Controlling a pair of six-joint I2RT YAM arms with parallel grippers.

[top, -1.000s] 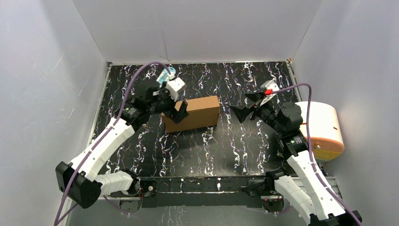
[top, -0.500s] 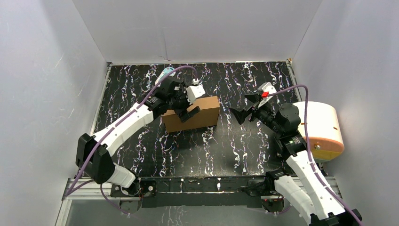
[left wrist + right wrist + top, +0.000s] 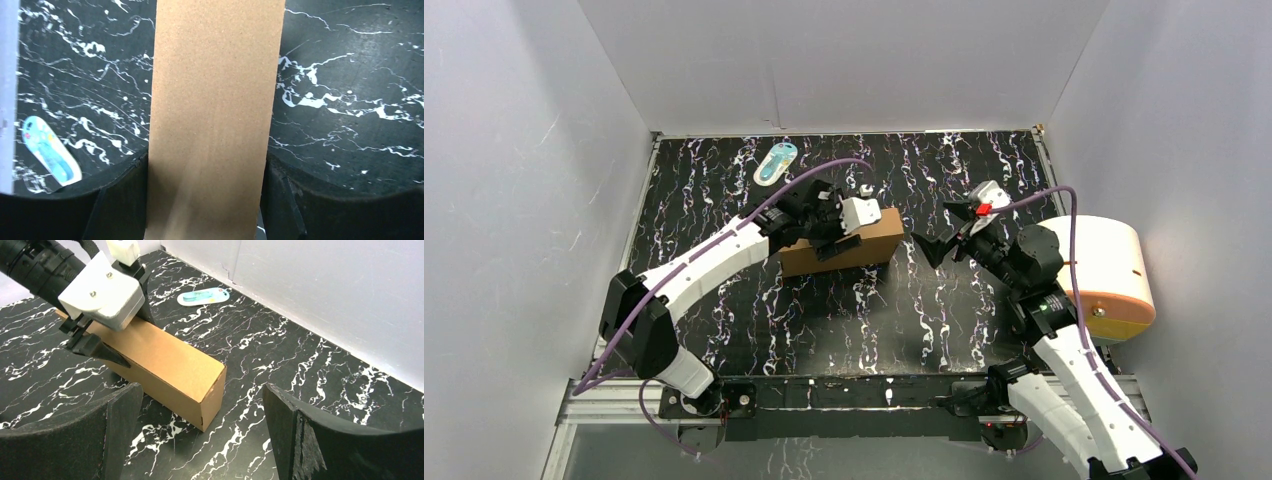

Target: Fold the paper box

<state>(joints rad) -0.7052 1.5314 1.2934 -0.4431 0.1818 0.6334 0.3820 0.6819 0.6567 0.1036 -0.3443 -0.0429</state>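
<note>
Left pincer (image 3: pixel 846 222) clamps cardboard box (image 3: pixel 880 240) at mid-table as right pincer (image 3: pixel 940 232) waits, spread wide.

The box lies closed on the black marbled table (image 3: pixel 724 190), pinched across its narrow width. The right pincer hovers just beside the box's right end, touching nothing. Too hard a squeeze could cave in the thin walls, and with only one hold, a push on that end could swivel the box or spring a tucked flap.
</note>
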